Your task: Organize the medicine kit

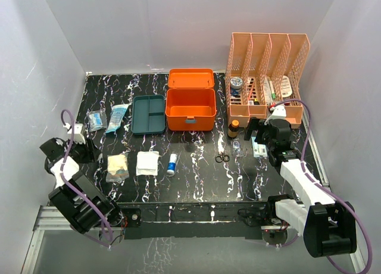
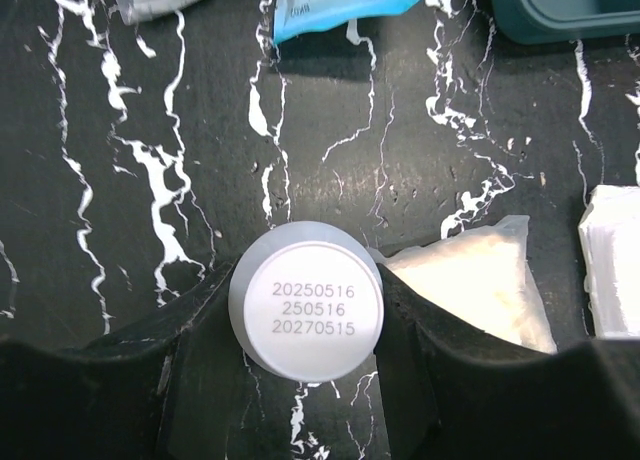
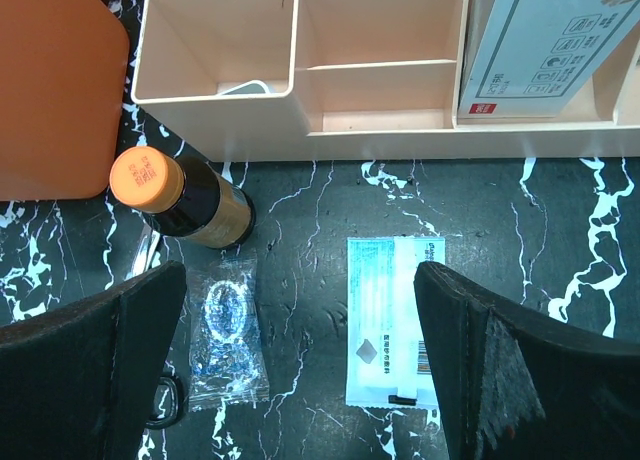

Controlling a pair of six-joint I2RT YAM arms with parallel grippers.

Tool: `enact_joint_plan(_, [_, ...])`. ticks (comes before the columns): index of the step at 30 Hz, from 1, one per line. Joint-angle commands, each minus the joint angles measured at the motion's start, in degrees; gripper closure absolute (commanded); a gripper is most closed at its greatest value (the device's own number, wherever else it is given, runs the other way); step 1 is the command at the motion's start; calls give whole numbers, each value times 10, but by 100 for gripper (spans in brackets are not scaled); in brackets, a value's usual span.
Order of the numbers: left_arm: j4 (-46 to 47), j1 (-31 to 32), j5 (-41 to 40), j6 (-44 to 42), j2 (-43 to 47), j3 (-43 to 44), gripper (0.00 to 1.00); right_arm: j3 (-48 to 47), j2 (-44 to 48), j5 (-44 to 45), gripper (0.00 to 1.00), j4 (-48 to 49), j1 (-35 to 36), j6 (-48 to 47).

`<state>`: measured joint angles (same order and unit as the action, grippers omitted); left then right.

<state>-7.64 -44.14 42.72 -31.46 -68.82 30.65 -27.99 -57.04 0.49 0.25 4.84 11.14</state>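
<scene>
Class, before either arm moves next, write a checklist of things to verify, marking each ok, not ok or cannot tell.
1. Medicine kit lid open: ok.
2. Teal tray out on the table, left of the kit: ok.
3. Left gripper closed on the white container, a finger each side: ok.
4. Container clear of the table: cannot tell.
5. Right gripper open above the white sachet: ok.

Surface: your black marbled table [image 1: 202, 184] is carrying | orange medicine kit [image 1: 190, 109] | teal tray [image 1: 149, 114] | peach organizer [image 1: 266, 110] | scissors [image 1: 222, 158] | brown bottle [image 1: 233, 129]
</scene>
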Motion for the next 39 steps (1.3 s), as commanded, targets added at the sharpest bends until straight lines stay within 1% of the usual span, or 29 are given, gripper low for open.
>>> enact_joint_plan(1, [-131,-4,45,-58,-4,73,99,-15,14,7,2,39,2,9])
enact_joint_plan(3, [-182,-3,47,-82,-12,108,100,-12,16,5,2,39,3,10])
enact_joint_plan(4, [-224,-3,48,-102,-17,128,100,-11,17,4,2,39,2,11])
enact_joint_plan(8, [-353,-3,54,-149,-38,234,100,-17,23,6,2,22,2,8])
enact_joint_plan(11, [-440,11,47,-165,-69,340,100,-25,30,10,2,5,3,3])
enact_joint_plan(13, [-477,31,35,-159,-88,396,100,-29,36,13,2,0,3,0])
enact_joint_plan(16, [-475,86,2,-111,-106,464,100,-41,42,16,2,-13,2,-4])
enact_joint_plan(19, [-441,165,-34,-46,-129,513,100,-54,39,12,2,-23,3,-7])
enact_joint_plan(21, [-422,215,-57,-8,-153,550,100,-63,37,10,2,-24,3,-7])
enact_joint_plan(25, [-394,295,-86,48,-217,625,100,-73,31,9,2,-26,2,-6])
enact_joint_plan(31, [-376,412,-127,69,-330,752,100,-77,44,10,2,-40,2,10])
enact_joint_plan(34, [-375,458,-144,71,-391,823,100,-70,56,18,2,-44,2,14])
enact_joint_plan(39, [-418,524,-161,58,-518,992,100,-60,77,30,2,-50,2,22])
